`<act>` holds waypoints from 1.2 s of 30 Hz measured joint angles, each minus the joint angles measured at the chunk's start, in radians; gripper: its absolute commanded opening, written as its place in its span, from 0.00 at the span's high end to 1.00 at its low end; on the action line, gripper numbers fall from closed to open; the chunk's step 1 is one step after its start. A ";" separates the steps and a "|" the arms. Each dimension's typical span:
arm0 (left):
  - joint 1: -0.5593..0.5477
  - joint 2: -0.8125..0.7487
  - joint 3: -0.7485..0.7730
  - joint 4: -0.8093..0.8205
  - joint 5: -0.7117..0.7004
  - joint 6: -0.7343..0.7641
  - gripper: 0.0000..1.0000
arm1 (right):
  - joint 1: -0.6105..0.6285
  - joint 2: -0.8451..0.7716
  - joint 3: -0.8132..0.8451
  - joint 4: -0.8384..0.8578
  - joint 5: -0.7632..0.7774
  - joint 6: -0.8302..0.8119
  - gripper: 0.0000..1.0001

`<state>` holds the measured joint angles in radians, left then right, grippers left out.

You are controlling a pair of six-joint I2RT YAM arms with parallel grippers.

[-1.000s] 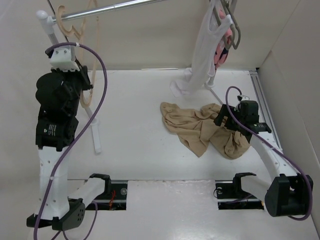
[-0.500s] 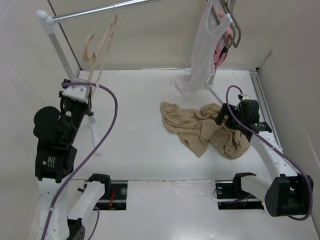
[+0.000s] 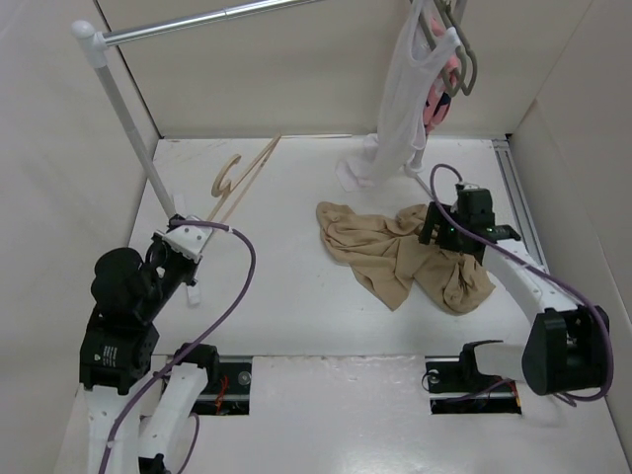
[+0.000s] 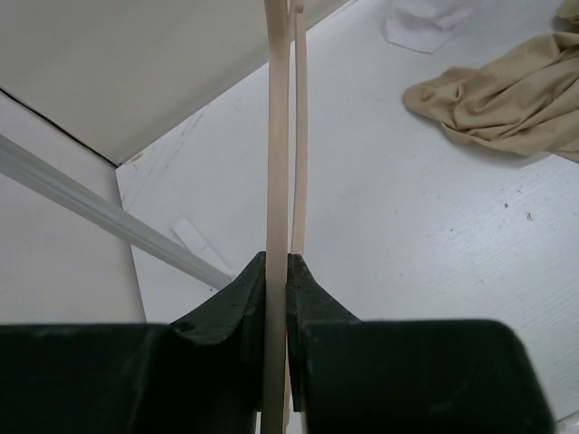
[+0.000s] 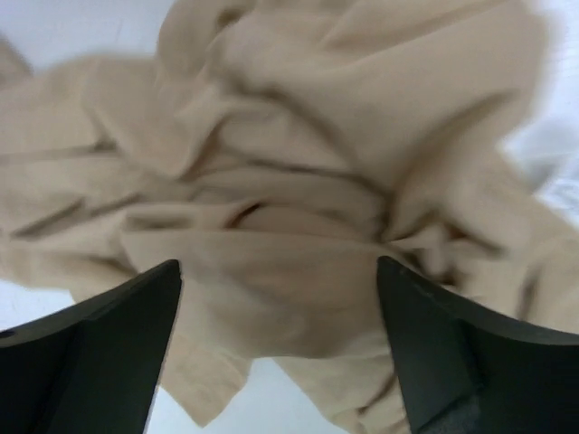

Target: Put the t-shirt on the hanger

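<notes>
Robot lab cell: plain white panel walls, white table, metal clothes rail.

The t-shirt is plain tan, the hanger pale beige.

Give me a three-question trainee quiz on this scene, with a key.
1. True or false: the left gripper is shut on the slim pale wooden hanger.
2. The crumpled tan fabric t-shirt is: A) lying on the white table; B) threaded on the hanger; C) held in the air.
3. Fill in: the right gripper, over the t-shirt, is ____.
Key: 1 true; 2 A; 3 open.
</notes>
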<state>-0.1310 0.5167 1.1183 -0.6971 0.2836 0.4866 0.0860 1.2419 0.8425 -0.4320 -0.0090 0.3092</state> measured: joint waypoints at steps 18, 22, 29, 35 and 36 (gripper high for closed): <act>0.000 0.083 -0.126 0.210 -0.125 -0.156 1.00 | 0.896 0.425 0.378 0.204 -0.259 -0.233 0.62; 0.000 0.097 -0.126 0.239 -0.154 -0.171 1.00 | 0.942 0.452 0.424 0.246 -0.331 -0.281 0.00; 0.000 0.093 -0.171 0.268 -0.085 -0.147 1.00 | 0.903 0.277 0.227 0.230 -0.198 -0.205 0.01; 0.000 0.093 -0.202 0.182 0.112 -0.035 1.00 | 0.686 -0.039 0.026 0.175 -0.088 -0.014 0.42; 0.000 0.093 -0.202 0.166 0.149 -0.010 1.00 | 0.632 -0.081 -0.008 0.170 -0.072 0.024 0.59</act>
<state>-0.1310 0.6094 0.9161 -0.5316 0.4324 0.4763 0.7177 1.1606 0.8345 -0.2623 -0.0811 0.3328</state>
